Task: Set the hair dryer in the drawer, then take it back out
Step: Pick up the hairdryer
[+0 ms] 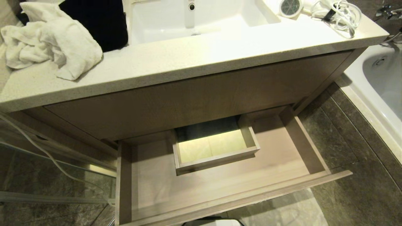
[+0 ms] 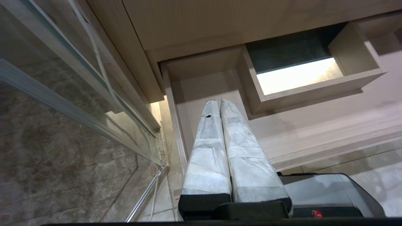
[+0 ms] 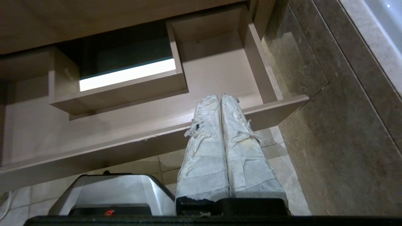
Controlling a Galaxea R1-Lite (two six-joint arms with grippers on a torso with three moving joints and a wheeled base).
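On the tabletop (image 1: 188, 59) the hair dryer (image 1: 290, 7) is left — drawer (image 1: 220, 175) pulled open for it, both pincers (image 2: 216, 102) (image 3: 220, 96) pressed together.

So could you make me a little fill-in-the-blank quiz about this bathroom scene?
1. The hair dryer lies on the ____, beside the sink.
2. The drawer under the counter stands ____.
3. Inside, the drawer holds ____ hair dryer.
4. The crumpled ____ lies at the counter's left end.

Missing words: counter; open; no; towel
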